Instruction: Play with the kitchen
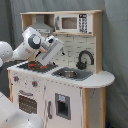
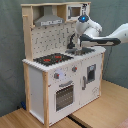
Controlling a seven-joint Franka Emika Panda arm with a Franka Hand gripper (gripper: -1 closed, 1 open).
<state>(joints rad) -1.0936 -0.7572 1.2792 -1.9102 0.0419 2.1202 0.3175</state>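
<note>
Hovering over the tall white and light-wood toy kitchen (image 1: 65, 95)'s grey sink, near the black faucet, the white gripper (image 1: 44, 63); I cannot tell how wide it stands.

Backdrop and floor surfaces, as observed.
A grey-green curtain (image 1: 116, 60) with soft vertical folds hung behind the scene in both exterior views. In the second exterior view, a light wooden tabletop (image 2: 107, 110) lay below, divided by a dark seam (image 2: 75, 118) between two panels. Lighting was even and diffuse, with no hard shadows.
</note>
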